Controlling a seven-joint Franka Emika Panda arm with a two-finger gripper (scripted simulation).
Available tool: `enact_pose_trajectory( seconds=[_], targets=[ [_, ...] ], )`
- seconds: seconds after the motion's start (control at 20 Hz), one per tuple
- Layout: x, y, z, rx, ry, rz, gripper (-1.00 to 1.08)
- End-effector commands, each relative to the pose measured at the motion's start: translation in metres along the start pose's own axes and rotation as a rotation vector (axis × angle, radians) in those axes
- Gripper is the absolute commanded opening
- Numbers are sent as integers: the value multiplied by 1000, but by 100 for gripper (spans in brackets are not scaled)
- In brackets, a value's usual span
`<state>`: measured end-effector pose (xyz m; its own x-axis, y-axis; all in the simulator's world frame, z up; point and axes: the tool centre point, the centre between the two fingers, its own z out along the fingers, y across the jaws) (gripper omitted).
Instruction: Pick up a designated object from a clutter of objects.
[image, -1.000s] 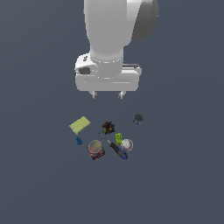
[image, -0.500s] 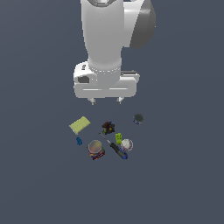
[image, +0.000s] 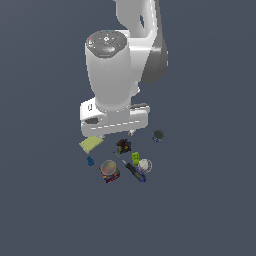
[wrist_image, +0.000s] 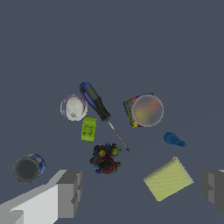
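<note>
- My gripper (wrist_image: 142, 192) hangs above the clutter with its fingers (wrist_image: 69, 192) spread wide and nothing between them; the wrist view shows the gap plainly.
- In the exterior view my own hand body hides most of the gripper (image: 118, 134), with only the short finger stubs poking out beneath it, over the far edge of the pile.
- The can (image: 110, 170) stands upright at the near side of the pile in the exterior view, its patched red, blue and yellow side visible.
- From the wrist view the can (wrist_image: 145, 110) shows mostly its greyish-orange round top, with just a sliver of coloured side.
- The screwdriver (wrist_image: 101, 112) lies just beside the can, its metal tip pointing toward the dark lump (wrist_image: 105, 158); the blue and black handle reads clearly here.
- The green brick (wrist_image: 89, 128) sits between the whitish ball (wrist_image: 73, 107) and the lump.
- The sponge (wrist_image: 168, 178) lies flat between my fingers' line, the tiny blue piece (wrist_image: 173, 139) near it.
- The dark disc (image: 158, 135) sits well apart from the rest.
</note>
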<state>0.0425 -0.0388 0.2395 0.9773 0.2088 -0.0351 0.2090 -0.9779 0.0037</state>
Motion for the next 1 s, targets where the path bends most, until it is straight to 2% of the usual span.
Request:
enact_pose_trajectory(
  seconds=[0.0, 0.5, 0.95],
  targets=[
    [11, 9, 20, 0, 5, -52, 100],
    [39, 39, 95, -1, 26, -232, 100],
    [47, 50, 128, -2, 35, -304, 100]
  ],
)
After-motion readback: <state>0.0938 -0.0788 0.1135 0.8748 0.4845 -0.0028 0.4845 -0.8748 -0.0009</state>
